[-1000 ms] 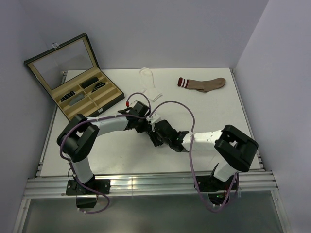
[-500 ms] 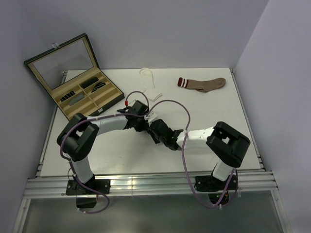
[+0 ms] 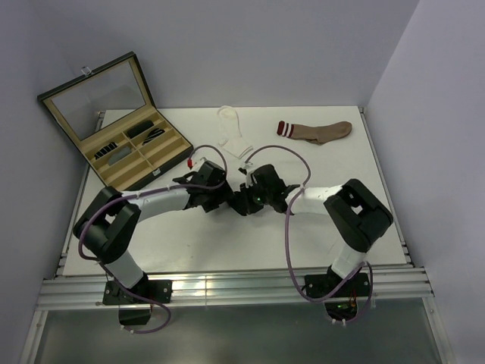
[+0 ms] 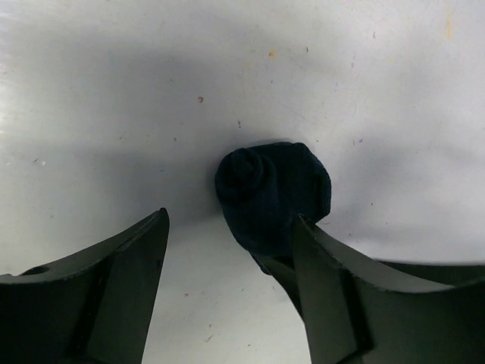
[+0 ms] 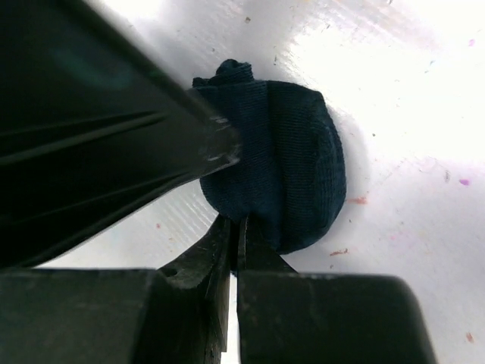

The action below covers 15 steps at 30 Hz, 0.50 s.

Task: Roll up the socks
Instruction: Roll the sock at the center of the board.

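Mid-surface [image 3: 341,174]: navy sock roll [image 4: 273,193], compact, pinched at its edge by closed right tool [image 5: 235,224]. Left tool [image 4: 231,220] spread wide, one finger touching roll. Far edge: white sock [image 3: 231,129] and brown striped sock [image 3: 318,130], both unrolled. Far left: open display case [image 3: 102,98].

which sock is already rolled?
The navy sock: a compact ball at centre. The white sock and the brown sock lie flat farther back.

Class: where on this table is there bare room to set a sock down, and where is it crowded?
Bare: the near strip between left arm and right arm; the right side in front of the brown sock. Crowded: the middle, where left hand and right hand meet at the rolled navy sock; the far-left corner, filled by the glasses case.
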Tool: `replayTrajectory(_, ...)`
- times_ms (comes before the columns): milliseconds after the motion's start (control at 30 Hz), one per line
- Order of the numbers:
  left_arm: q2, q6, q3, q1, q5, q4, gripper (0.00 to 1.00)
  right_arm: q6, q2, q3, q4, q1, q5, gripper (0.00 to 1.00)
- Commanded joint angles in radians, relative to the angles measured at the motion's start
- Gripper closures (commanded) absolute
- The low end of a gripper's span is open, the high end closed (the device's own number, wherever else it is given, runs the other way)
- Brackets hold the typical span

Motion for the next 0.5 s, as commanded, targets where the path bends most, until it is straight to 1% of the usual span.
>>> replayTrajectory(0, -0.079, -0.038, -0.04, 0.002, -0.043, 0.053, 0.25, 0.059, 0.062, 0.029, -0.103, -0.05, -0.241, 1.0)
replayTrajectory(33, -0.088, -0.049, -0.051, 0.002, -0.051, 0.058, 0.25, 0.068, 0.071, 0.036, -0.103, -0.06, -0.276, 1.0)
replayTrajectory(67, -0.1, -0.053, -0.078, 0.003, -0.053, 0.088, 0.24, 0.081, 0.086, 0.042, -0.1, -0.083, -0.351, 1.0)
replayTrajectory(167, -0.131, -0.064, -0.123, 0.002, -0.043, 0.136, 0.24, 0.162, 0.137, 0.063, -0.071, -0.131, -0.476, 1.0)
replayTrajectory(233, -0.143, -0.064, -0.139, 0.002, -0.04, 0.151, 0.24, 0.196, 0.165, 0.062, -0.032, -0.156, -0.523, 1.0)
replayTrajectory(267, -0.149, -0.064, -0.154, 0.002, -0.039, 0.166, 0.24, 0.238, 0.174, 0.054, -0.012, -0.181, -0.549, 1.0)
replayTrajectory(300, -0.155, -0.063, -0.158, 0.002, -0.036, 0.174, 0.24, 0.265, 0.2, 0.051, 0.007, -0.197, -0.597, 1.0)
replayTrajectory(333, -0.157, -0.063, -0.163, 0.002, -0.034, 0.177, 0.24, 0.285, 0.211, 0.048, 0.043, -0.211, -0.618, 1.0)
replayTrajectory(467, -0.139, -0.06, -0.157, -0.001, -0.02, 0.182, 0.25, 0.366, 0.275, 0.051, 0.077, -0.258, -0.677, 1.0)
